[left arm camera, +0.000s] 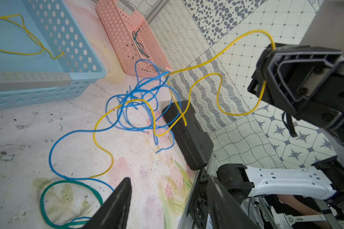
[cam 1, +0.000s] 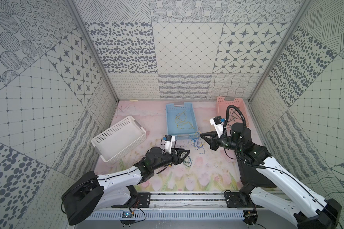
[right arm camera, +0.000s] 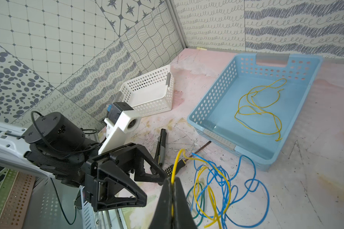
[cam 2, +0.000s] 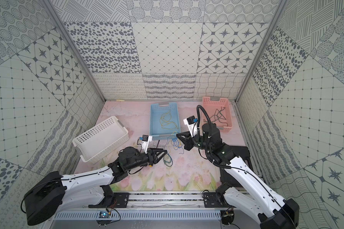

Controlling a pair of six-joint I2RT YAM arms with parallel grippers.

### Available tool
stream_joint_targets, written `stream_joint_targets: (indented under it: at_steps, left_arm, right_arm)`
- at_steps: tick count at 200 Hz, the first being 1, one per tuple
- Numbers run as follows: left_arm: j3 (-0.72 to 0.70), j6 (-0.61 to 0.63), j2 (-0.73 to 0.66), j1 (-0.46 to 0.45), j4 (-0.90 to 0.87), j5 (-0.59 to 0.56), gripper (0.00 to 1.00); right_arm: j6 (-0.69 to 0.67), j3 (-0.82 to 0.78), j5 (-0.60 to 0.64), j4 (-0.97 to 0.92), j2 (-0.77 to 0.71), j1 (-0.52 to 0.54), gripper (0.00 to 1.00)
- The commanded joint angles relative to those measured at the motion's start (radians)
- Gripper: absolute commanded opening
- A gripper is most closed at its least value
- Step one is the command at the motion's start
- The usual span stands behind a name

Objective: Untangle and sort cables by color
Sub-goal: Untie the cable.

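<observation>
A tangle of blue and yellow cables point(cam 1: 196, 141) point(cam 2: 175, 143) hangs in the air just in front of the blue basket. My right gripper point(right arm camera: 172, 180) point(cam 1: 201, 135) is shut on a yellow cable point(right arm camera: 176, 158), which runs from its fingertips down into the blue loops point(right arm camera: 222, 184). In the left wrist view this yellow cable point(left arm camera: 216, 53) hangs in the air between the right gripper and the blue tangle point(left arm camera: 135, 103). My left gripper point(left arm camera: 170, 178) point(cam 1: 185, 156) is open and holds nothing; a green cable loop point(left arm camera: 42, 196) lies on the mat beside it.
The blue basket point(cam 1: 168, 119) holds a loose yellow cable point(cam 1: 182, 123). The pink basket point(cam 2: 207, 103) at the back right holds dark cables point(cam 2: 218, 117). A white basket point(cam 1: 125, 146) stands tilted at the left. A dark tool point(right arm camera: 161, 142) and a screwdriver point(right arm camera: 177, 165) lie near the tangle. A black box point(left arm camera: 189, 134) sits at the right.
</observation>
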Motion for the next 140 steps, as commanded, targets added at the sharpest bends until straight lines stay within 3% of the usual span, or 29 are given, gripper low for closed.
stream_joint_targets:
  at_steps: [1,29,64,109,140]
  left_arm:
    - [0.045,0.155,-0.017,-0.013,-0.105,-0.086,0.64]
    - [0.12,0.327,-0.031,-0.013,-0.274,-0.199,0.63]
    - [0.238,0.524,0.025,-0.013,-0.447,-0.194,0.61]
    - [0.307,0.619,0.065,-0.008,-0.548,-0.289,0.55]
    - [0.356,0.651,0.105,0.034,-0.576,-0.179,0.45]
  right_arm:
    - [0.021,0.009,-0.04,0.04,0.005,0.004,0.0]
    - [0.016,0.017,-0.045,0.027,0.008,0.006,0.0]
    - [0.023,0.02,-0.062,0.033,0.017,0.005,0.0]
    - [0.025,0.027,-0.073,0.033,0.024,0.005,0.0]
    - [0.028,0.024,-0.081,0.04,0.033,0.006,0.0]
